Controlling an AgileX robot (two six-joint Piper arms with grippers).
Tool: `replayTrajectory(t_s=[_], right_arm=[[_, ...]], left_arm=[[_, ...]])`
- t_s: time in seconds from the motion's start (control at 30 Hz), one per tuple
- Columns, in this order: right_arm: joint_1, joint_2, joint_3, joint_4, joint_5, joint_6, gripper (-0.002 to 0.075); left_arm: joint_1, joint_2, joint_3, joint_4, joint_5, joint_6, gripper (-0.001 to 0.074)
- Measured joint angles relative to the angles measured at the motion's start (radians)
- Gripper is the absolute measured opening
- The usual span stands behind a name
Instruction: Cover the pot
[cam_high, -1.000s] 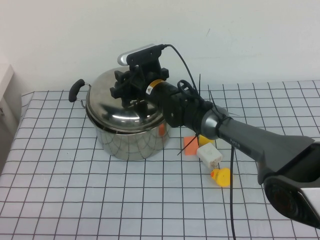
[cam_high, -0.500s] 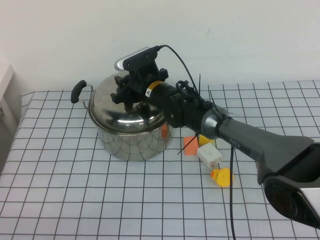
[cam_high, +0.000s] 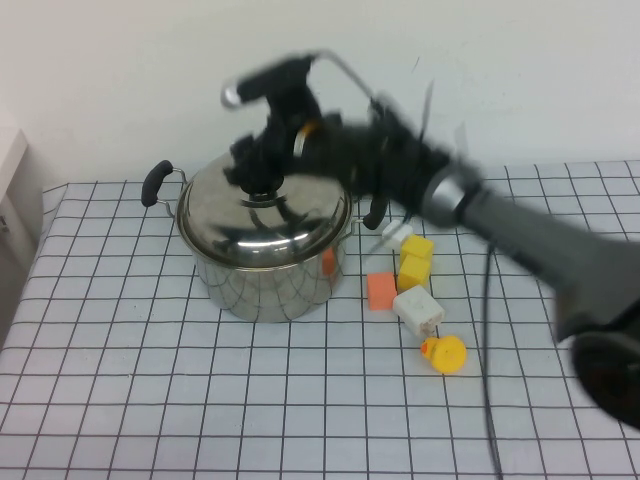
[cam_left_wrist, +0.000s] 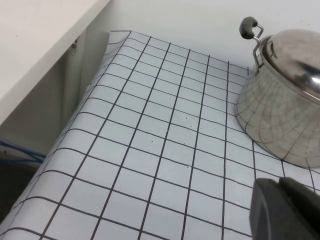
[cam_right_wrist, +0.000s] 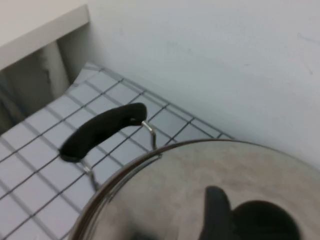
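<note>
Right end effector (cam_high: 262, 165) above lid (cam_high: 262, 210) — pot (cam_high: 265, 280) covered

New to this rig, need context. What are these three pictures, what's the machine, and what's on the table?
It is a robot with two arms, each ending in a gripper. The high view looks down from the robot's side; the other two come from cameras on each wrist.

On the checked table stands the pot with a domed lid on it. The right gripper is just above the lid's knob, blurred by motion. The left gripper is parked well above the table, out of the high view, holding nothing I can see.

Beside the pot lie small toys: an orange block, two yellow blocks, two white blocks and a yellow duck.
</note>
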Motion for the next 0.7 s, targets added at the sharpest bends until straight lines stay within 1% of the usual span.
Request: replayTrajectory(t_s=[0.07,0.13,0.27,0.33,0.4,0.5,0.7], right_arm=[[0.000,-0.078,-0.001,-0.002,0.139,-0.034,0.0356],[0.000,-0.146,-0.002,-0.002,0.222,-0.065,0.0274],[0.000,-0.268,-0.006,-0.002,0.333,-0.098,0.0103],[0.000,-0.323,-0.006,0.001,0.372,-0.112,0.0043],[0.000,-0.368,-0.006,0.020,0.410,-0.150,0.0019],[0.000,-0.432,-0.006,0.100,0.477,-0.259,0.0005],[0.013,-0.542,-0.006,0.342,0.655,-0.577,-0.0001]], left_arm=[[0.000,0.000,0.000,0.000,0.000,0.000,-0.0003],[0.000,0.000,0.000,0.000,0.000,0.000,-0.0003],[0.000,0.000,0.000,0.000,0.000,0.000,-0.0003],[0.000,0.000,0.000,0.000,0.000,0.000,-0.0003],[0.000,0.000,0.000,0.000,0.000,0.000,-0.0003],[0.000,0.000,0.000,0.000,0.000,0.000,-0.0003],[0.000,0.000,0.000,0.000,0.000,0.003,-0.0003]])
